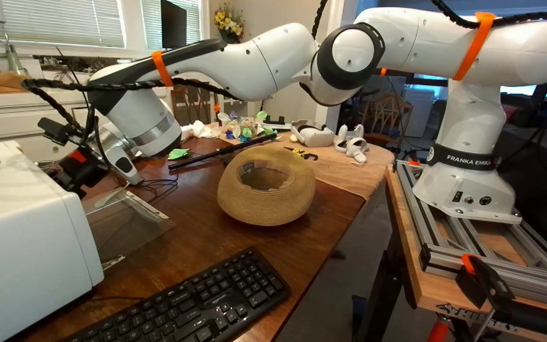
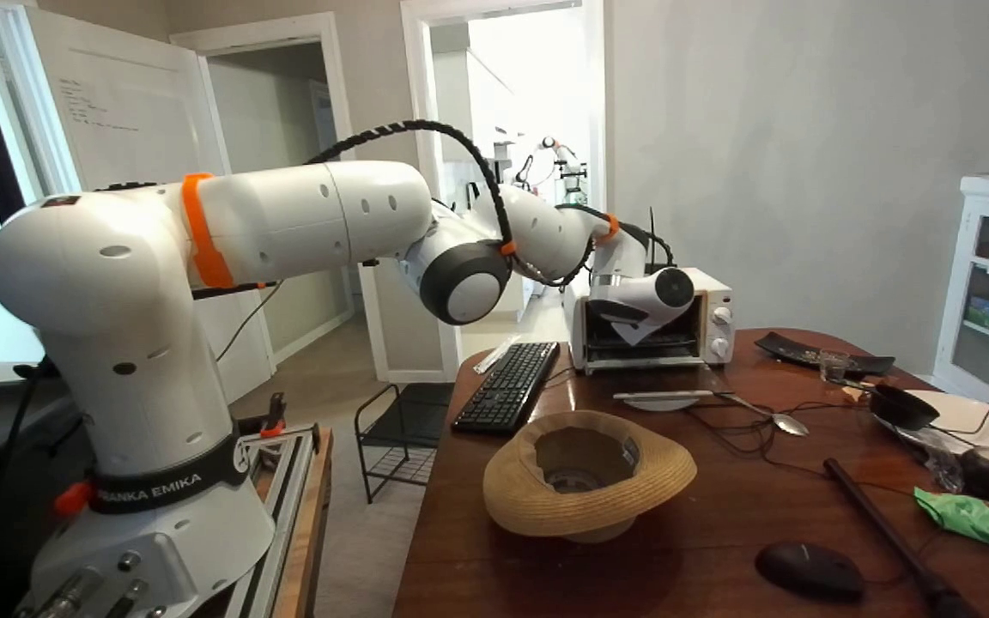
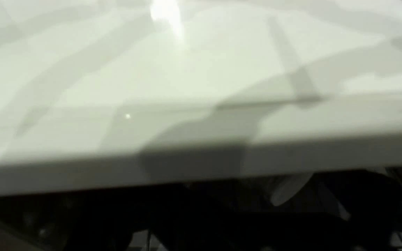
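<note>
Your step looks like a reach to the toaster oven (image 1: 29, 232); next, mind its top edge (image 3: 65, 175). I can't tell if your jaws grip anything.

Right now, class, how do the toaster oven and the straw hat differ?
Look: the toaster oven is white and smooth; the straw hat is tan and woven.
Shape: the toaster oven is boxy; the straw hat is rounded.
Pose: the toaster oven's opening faces sideways; the straw hat lies crown-down, its opening facing up.
Shared: both are hollow and rest on the brown table.
</note>
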{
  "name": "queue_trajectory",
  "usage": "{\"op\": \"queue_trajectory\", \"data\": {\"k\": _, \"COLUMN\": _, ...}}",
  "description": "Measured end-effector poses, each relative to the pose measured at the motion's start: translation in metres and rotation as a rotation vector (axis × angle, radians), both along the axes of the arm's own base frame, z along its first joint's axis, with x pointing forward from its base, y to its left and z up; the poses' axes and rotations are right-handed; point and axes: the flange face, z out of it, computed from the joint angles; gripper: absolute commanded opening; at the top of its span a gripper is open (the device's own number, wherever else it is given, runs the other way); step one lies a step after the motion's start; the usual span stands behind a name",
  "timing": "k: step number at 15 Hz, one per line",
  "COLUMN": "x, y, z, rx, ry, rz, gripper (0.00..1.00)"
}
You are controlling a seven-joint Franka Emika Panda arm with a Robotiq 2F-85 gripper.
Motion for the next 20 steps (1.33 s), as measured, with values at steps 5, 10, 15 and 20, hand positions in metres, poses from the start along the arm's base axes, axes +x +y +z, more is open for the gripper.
{"op": "queue_trajectory", "data": {"k": 5, "x": -0.003, "y": 0.008, "z": 0.000, "rx": -0.051, "ry": -0.141, "rz": -0.025, "gripper": 1.00}}
{"op": "queue_trajectory", "data": {"k": 10, "x": -0.014, "y": 0.020, "z": -0.010, "rx": -0.106, "ry": -0.221, "rz": -0.027, "gripper": 1.00}}
{"op": "queue_trajectory", "data": {"k": 15, "x": -0.022, "y": 0.024, "z": -0.023, "rx": -0.154, "ry": -0.215, "rz": -0.027, "gripper": 0.74}}
{"op": "queue_trajectory", "data": {"k": 20, "x": -0.022, "y": 0.019, "z": -0.028, "rx": -0.171, "ry": -0.197, "rz": -0.034, "gripper": 0.41}}
